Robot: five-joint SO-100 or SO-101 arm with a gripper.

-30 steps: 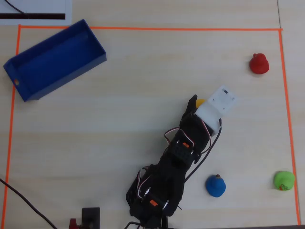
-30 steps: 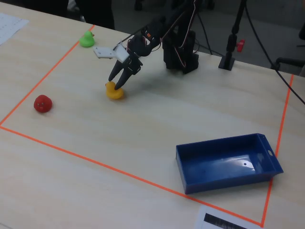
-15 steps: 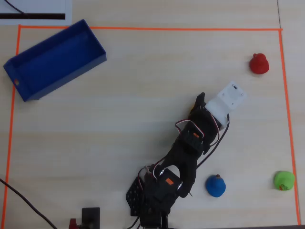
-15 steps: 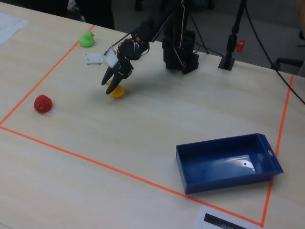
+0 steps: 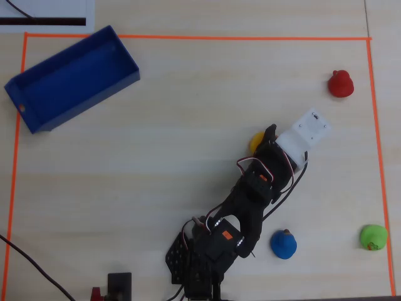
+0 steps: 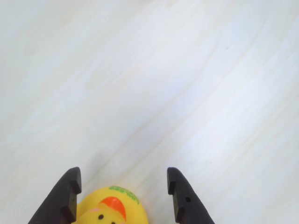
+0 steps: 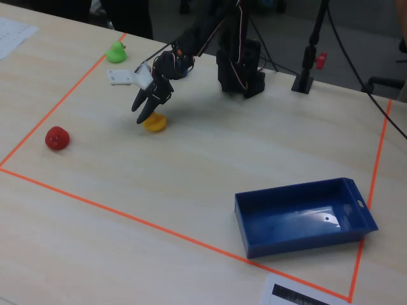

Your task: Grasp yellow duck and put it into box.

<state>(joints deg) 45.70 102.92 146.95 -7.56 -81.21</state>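
The yellow duck [image 5: 255,142] sits on the table right of centre in the overhead view, half covered by my gripper [image 5: 268,135]. In the wrist view the yellow duck [image 6: 112,211] with its orange beak lies low between my two black fingers [image 6: 70,193], close to the left one and with a gap to the right one. My gripper [image 6: 122,173] is part open, but not around it. The fixed view shows my gripper [image 7: 144,115] pointing down over the yellow duck [image 7: 156,123]. The blue box [image 5: 69,80] stands empty at the far left corner, and near the right in the fixed view as the box [image 7: 299,219].
A red duck [image 5: 341,83], a green duck [image 5: 373,237] and a blue duck [image 5: 284,244] stand on the right side, inside the orange tape border [image 5: 188,37]. The arm's base [image 7: 240,70] and a black stand [image 7: 305,79] are at the table's edge.
My gripper has swung to the right in the overhead view and come lower beside the yellow duck. The duck has hardly moved.
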